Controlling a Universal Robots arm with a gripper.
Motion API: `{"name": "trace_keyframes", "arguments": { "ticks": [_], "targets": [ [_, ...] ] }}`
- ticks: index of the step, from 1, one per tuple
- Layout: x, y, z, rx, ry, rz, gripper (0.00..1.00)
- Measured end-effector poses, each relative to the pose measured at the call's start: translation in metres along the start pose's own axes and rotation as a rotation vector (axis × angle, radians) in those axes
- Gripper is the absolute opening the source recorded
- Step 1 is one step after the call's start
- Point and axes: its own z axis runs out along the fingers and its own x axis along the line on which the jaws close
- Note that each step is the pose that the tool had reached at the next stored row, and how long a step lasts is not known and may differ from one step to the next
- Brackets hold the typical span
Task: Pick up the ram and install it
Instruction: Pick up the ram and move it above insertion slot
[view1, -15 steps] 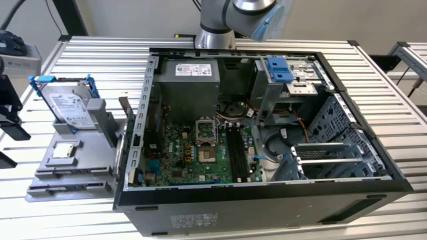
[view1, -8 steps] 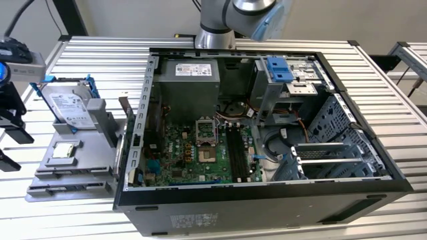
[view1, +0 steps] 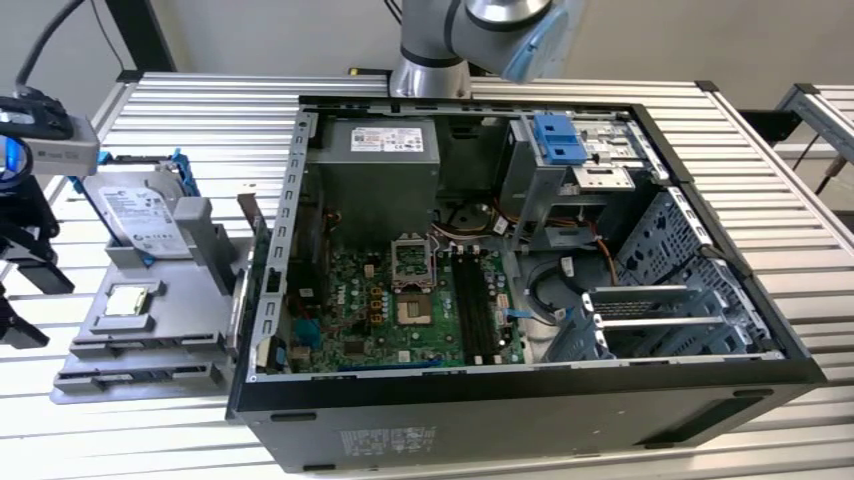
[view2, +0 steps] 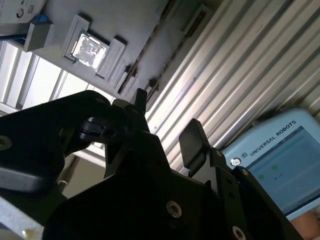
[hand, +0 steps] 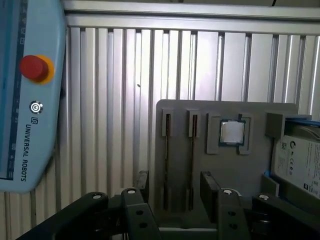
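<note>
**Item 1 – end effector.** The gripper (hand: 175, 181) has its jaws spread wide with nothing between them. Both wrist views show the black fingers (view2: 192, 139) bare. In the exterior view it hangs at the exterior view's left of the grey tray (hand: 225, 109), well apart from the computer case (view1: 507, 425).

**Item 2 – tray.** In the first wrist view the tray carries, in order:
- two long narrow slits (hand: 191, 160) side by side
- the square silver processor chip (hand: 233, 132) in its pocket
- the hard drive (hand: 300, 160) with blue clips

The finger ends sit at the near end of the slits — one just outside the tray's edge, the other just past the second slit. Whether they touch the tray cannot be told.

**Item 3 – the ram.** Not positively located. Each slit shows a thin dark-brown line along its length (no board face can be made out from this angle), and I cannot tell whether either is the stick. The motherboard (view1: 387, 320) lies in the uncovered case. Its black slots (view1: 470, 300) are too small to judge.

**Item 4 – surroundings.** Tray and case rest on a slatted metal table (view1: 200, 100). A light-blue teach pendant (hand: 30, 125) with a red button (hand: 34, 67) appears in both wrist views.
</note>
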Motion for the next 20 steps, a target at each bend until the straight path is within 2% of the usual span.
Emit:
{"name": "trace_keyframes", "arguments": {
  "ticks": [9,13,17,20],
  "targets": [
    [-0.0003,0.0001,0.0136,0.0003,0.0012,0.0,1.0],
    [-0.0002,0.0,0.0162,0.0043,0.0005,0.0,1.0],
    [-0.0003,0.0001,0.0217,0.0048,-0.001,0.0,1.0],
    [-0.0003,0.0001,0.0222,0.0044,-0.0009,0.0,1.0]
  ]
}}
